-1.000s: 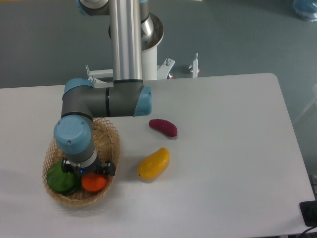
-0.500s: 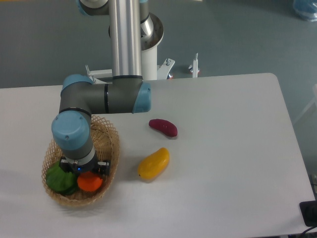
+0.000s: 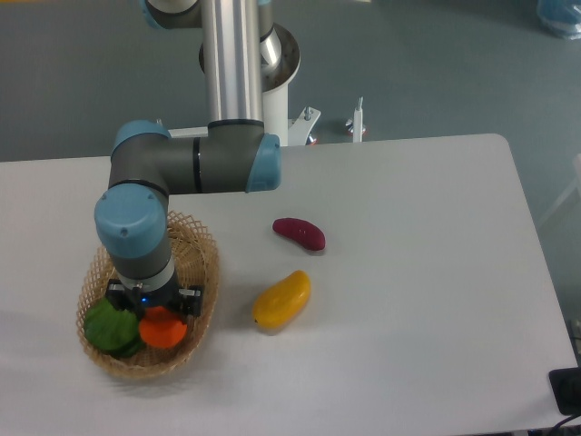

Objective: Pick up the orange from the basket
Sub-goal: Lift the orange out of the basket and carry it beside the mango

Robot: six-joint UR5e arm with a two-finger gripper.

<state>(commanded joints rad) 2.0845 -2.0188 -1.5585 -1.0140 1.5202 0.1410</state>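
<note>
The orange (image 3: 163, 330) lies in the near right part of the woven wicker basket (image 3: 208, 265) at the table's left front. My gripper (image 3: 156, 315) points straight down onto it, with its black fingers at either side of the fruit and shut on it. The wrist hides the orange's top. The orange sits low in the basket, next to a green vegetable (image 3: 107, 327).
A yellow-orange mango-like fruit (image 3: 282, 299) lies on the table right of the basket. A dark purple oblong piece (image 3: 300, 232) lies behind it. The arm's upright column (image 3: 234, 64) and elbow stand over the table's back left.
The wrist has shifted slightly left and risen a little. The orange has moved left and slightly up with the fingers.
</note>
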